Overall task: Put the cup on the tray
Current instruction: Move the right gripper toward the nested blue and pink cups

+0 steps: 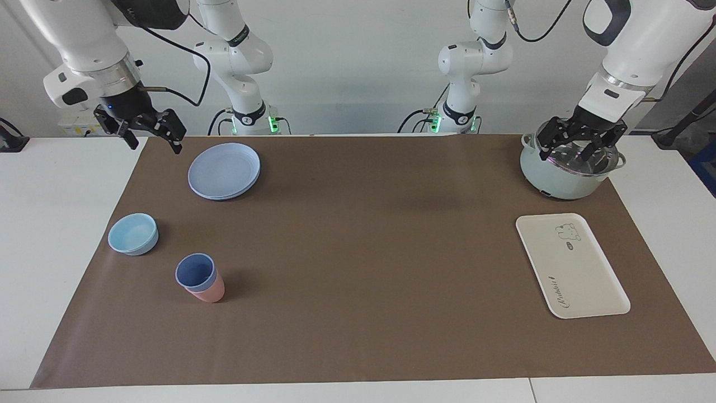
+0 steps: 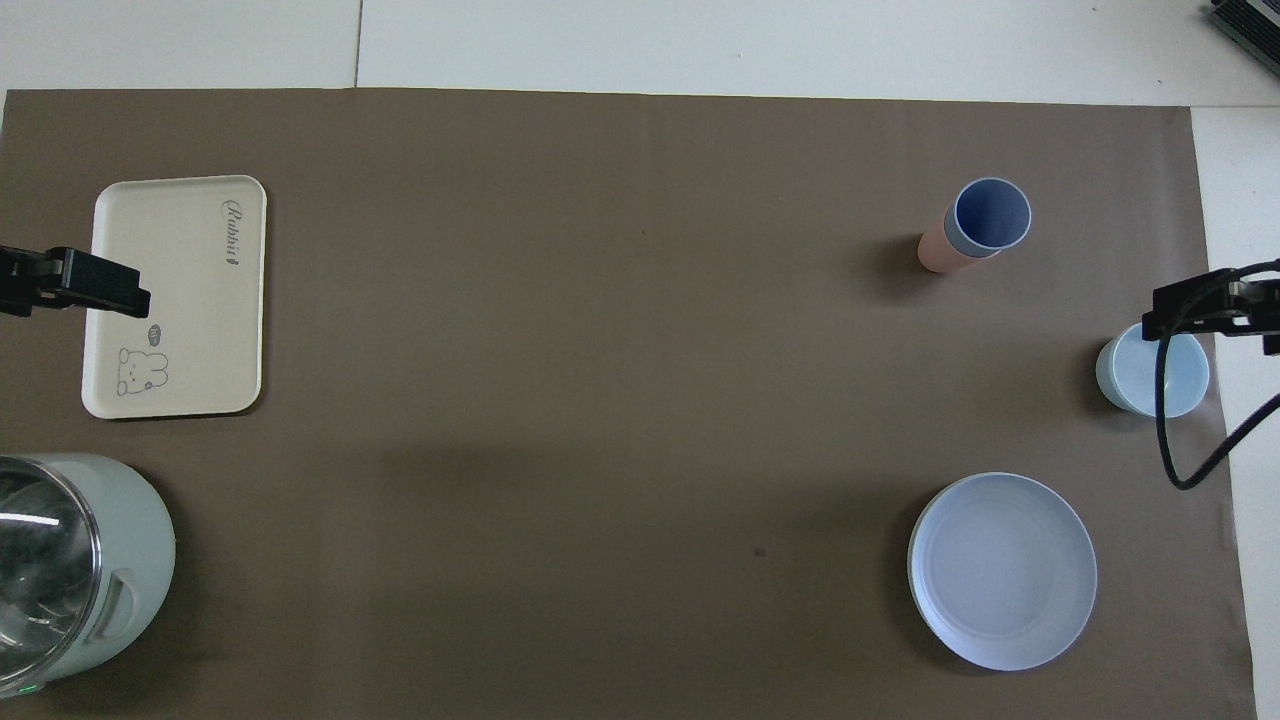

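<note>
bright even light | soft shadows | glare on pot lid | sharp

Cup and tray lying well apart
The periwinkle cup is standing upright, nested in a pink one, toward the right arm's end; the cream tray is lying flat, bare, toward the left arm's.

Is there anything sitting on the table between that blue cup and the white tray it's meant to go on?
Nothing visible does: bare brown mat lies between the cup, nested in a pink cup, and the tray.
</note>
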Controlling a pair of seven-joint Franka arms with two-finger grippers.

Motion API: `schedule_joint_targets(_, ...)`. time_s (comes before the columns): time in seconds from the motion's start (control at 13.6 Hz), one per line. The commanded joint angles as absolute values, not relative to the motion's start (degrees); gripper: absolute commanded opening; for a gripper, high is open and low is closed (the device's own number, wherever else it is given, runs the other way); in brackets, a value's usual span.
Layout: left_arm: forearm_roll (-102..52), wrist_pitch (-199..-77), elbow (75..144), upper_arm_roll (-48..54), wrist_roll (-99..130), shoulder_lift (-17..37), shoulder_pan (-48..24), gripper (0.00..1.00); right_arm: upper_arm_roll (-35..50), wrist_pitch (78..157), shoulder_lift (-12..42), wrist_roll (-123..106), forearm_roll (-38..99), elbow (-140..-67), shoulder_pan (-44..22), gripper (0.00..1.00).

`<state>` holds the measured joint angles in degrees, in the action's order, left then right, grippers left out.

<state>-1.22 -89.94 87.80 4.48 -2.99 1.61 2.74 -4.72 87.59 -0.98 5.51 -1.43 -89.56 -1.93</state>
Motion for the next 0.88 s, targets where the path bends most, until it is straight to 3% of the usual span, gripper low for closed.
schedule_joint_targets(0.0,-0.97,-86.07,88.23,4.75,-2.9,0.53,3.34,1.0,-4.48,87.8,-0.53,4.75,-0.44,-88.95,-1.67,1.0)
schedule_joint_targets(0.29,-0.97,-85.61,89.21,4.75,-3.16,-0.09,3.43,1.0,-4.48,90.33,-0.97,3.0,-0.35,-90.7,-1.58,1.0)
schedule_joint_targets(0.81,-0.97,-85.87,89.21,4.75,-3.34,-0.09,3.43,1.0,-4.57,115.45,-3.16,-37.02,0.35,-105.01,0.96,1.0)
